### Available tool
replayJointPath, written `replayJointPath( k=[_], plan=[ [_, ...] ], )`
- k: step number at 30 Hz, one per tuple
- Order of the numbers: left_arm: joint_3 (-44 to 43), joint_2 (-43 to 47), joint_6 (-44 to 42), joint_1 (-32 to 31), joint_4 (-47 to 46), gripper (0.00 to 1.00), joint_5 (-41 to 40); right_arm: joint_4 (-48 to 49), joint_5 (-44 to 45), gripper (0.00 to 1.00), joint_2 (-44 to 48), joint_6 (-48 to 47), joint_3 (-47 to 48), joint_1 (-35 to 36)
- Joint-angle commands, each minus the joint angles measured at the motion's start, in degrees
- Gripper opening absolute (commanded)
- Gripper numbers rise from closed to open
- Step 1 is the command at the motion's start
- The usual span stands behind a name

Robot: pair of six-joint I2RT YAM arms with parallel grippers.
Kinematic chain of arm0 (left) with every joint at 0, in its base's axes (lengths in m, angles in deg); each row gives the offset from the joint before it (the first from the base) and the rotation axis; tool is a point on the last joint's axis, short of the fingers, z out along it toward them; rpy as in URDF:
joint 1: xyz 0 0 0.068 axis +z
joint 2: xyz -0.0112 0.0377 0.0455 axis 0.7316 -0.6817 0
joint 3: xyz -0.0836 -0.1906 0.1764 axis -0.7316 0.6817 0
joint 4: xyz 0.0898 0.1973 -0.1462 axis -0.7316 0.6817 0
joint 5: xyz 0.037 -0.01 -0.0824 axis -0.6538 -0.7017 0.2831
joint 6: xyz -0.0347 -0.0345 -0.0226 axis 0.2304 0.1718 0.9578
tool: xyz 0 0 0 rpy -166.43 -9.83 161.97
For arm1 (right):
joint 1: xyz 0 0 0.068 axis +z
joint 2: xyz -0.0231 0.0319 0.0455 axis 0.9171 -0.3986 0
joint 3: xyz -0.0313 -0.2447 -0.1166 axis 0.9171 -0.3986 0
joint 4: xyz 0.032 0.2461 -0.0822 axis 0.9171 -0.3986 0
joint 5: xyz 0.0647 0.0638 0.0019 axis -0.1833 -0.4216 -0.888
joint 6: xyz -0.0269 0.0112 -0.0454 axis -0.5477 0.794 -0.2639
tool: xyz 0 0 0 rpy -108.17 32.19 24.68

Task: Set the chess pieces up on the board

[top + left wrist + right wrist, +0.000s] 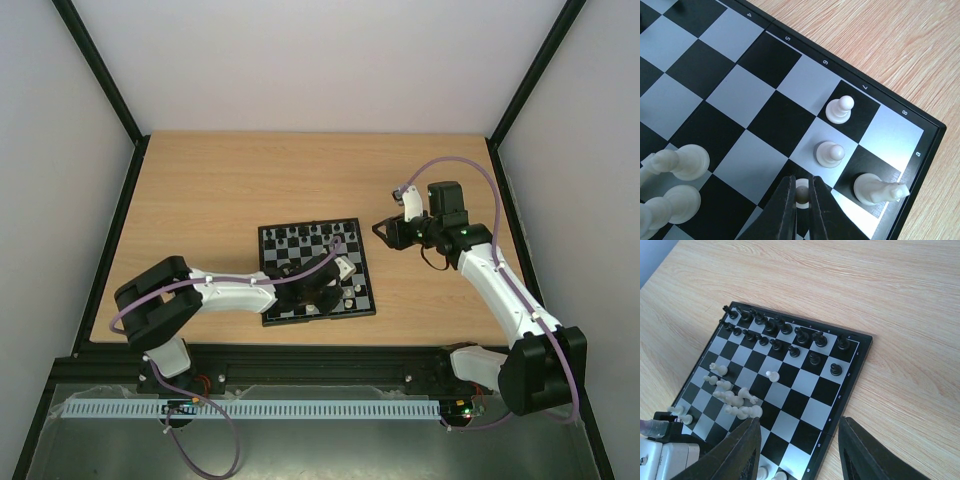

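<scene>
The board (310,224) lies mid-table. My left gripper (338,283) hangs low over its near right part. In the left wrist view the left gripper (802,199) is shut on a cream-white pawn (802,192) over a black square; I cannot tell whether its base touches. Two white pawns (840,109) (830,153) and a white knight (877,189) stand beside it near the board's corner. Several white pieces (675,165) lie tipped at the left. My right gripper (385,232) is open beside the board's right edge, and the right gripper (797,450) holds nothing above the board (810,407).
Black pieces (785,330) stand in two rows at the board's far end. One white pawn (772,375) stands alone mid-board, next to a heap of fallen white pieces (737,400). Bare wooden table (220,190) surrounds the board; dark frame posts (105,75) flank it.
</scene>
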Motion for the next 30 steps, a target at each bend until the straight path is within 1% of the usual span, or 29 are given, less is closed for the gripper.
replayJointPath(
  k=[1,5,11,16,20,22,25,27,30],
  plan=[
    [1.07,1.26,0.55,-0.48,1.06,0.06,-1.60,0.00,-1.51,0.44,-0.52,-0.70,-0.57,-0.25],
    [1.02,1.34,0.56,-0.42,1.04,0.06,-1.62,-0.06,-1.60,0.44,-0.57,-0.92,-0.66,-0.26],
    [0.86,1.57,0.49,-0.55,1.10,0.12,-1.28,-0.23,-1.87,0.44,-0.79,-1.01,-0.61,-0.28],
    [0.53,2.97,0.52,-0.53,1.21,0.14,-1.21,-0.32,-1.99,0.44,-1.05,-1.13,-0.60,-0.26],
    [-0.33,4.77,0.54,-0.52,2.47,0.20,-1.70,-0.36,-2.04,0.44,-1.21,-1.29,-0.59,-0.29],
    [-0.75,5.79,0.52,-0.50,3.20,0.27,-2.00,-0.36,-1.99,0.44,-1.27,-1.36,-0.60,-0.22],
    [-1.35,7.31,1.16,-0.29,4.03,0.32,-3.36,-0.40,-1.83,0.44,-1.40,-1.51,-0.64,-0.23],
    [-2.14,7.87,2.61,0.87,5.08,0.34,-4.74,-0.36,-1.69,0.44,-1.40,-1.62,-0.58,-0.22],
    [-3.91,8.02,5.55,3.68,7.38,0.35,-5.41,-0.39,-1.58,0.44,-1.33,-1.76,-0.66,-0.22]
  ],
)
